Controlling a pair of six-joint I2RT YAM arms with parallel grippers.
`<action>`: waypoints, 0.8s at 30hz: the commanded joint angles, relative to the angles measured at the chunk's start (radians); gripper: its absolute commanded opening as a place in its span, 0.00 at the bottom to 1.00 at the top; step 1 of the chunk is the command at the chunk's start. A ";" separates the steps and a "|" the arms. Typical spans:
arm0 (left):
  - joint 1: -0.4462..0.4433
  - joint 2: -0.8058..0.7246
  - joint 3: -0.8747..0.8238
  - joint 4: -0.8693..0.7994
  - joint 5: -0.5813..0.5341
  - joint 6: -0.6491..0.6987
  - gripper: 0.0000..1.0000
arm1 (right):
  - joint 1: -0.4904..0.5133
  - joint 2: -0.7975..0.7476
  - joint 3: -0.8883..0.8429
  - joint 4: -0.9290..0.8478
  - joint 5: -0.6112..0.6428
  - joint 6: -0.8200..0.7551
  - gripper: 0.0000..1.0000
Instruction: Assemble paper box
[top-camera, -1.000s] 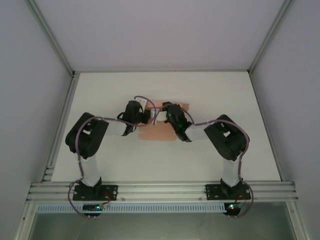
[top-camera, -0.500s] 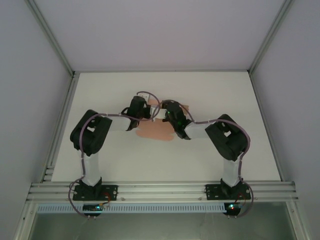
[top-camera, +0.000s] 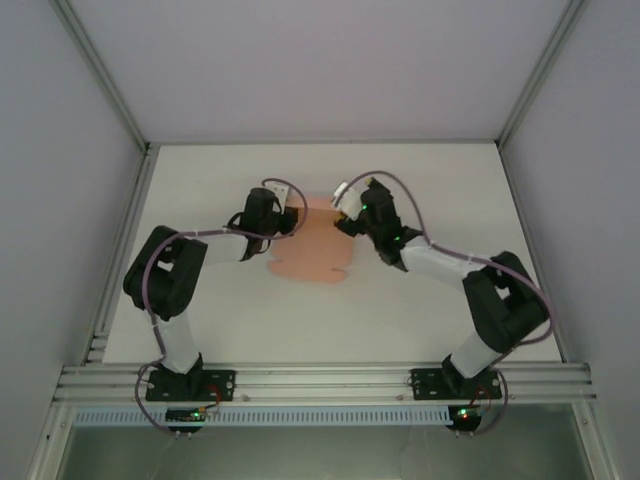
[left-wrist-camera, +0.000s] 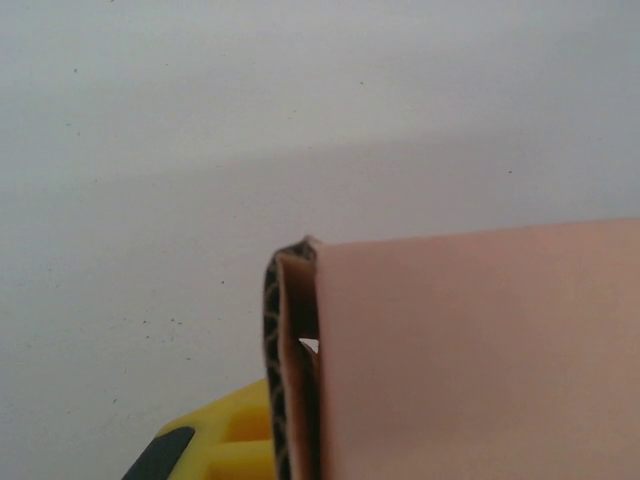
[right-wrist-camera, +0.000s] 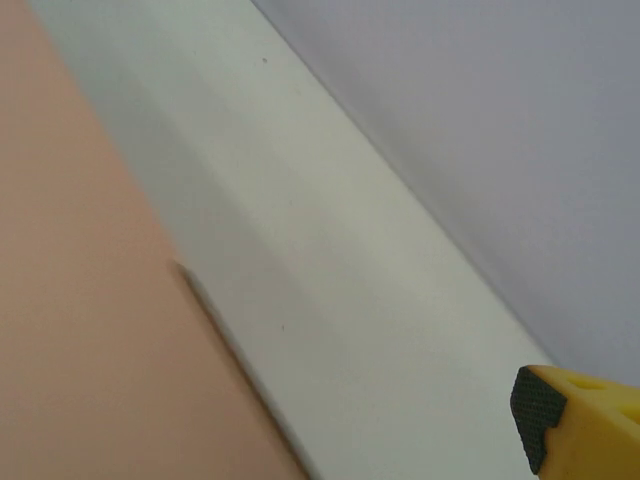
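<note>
The paper box (top-camera: 315, 252) is a salmon-pink card sheet lying mid-table between the two arms. My left gripper (top-camera: 296, 222) is at its back left edge, shut on a raised flap. In the left wrist view the pink card (left-wrist-camera: 470, 350) rises close to the lens, showing its corrugated cut edge (left-wrist-camera: 271, 380), with the yellow finger (left-wrist-camera: 222, 445) beside it. My right gripper (top-camera: 347, 214) hovers open at the sheet's back right corner, holding nothing. Its wrist view looks down on the card's edge (right-wrist-camera: 90, 330) and one yellow, black-tipped finger (right-wrist-camera: 560, 420) over bare table.
The white table (top-camera: 450, 200) is walled by grey panels with aluminium frame posts (top-camera: 100, 90) at left and right. An aluminium rail (top-camera: 320, 380) with both arm bases runs along the near edge.
The right gripper opened, let go of the card and swung out toward the back right. The left gripper closed on the card's flap. The sheet now lies more exposed.
</note>
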 joint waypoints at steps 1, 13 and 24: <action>0.009 -0.031 0.007 -0.057 0.116 0.000 0.00 | -0.063 -0.022 0.035 -0.274 -0.257 0.219 0.99; 0.009 0.022 0.051 -0.186 0.111 0.005 0.03 | -0.082 0.004 0.060 -0.301 -0.427 0.237 0.26; 0.010 0.042 0.054 -0.249 0.032 -0.030 0.25 | -0.080 0.002 0.038 -0.303 -0.418 0.250 0.12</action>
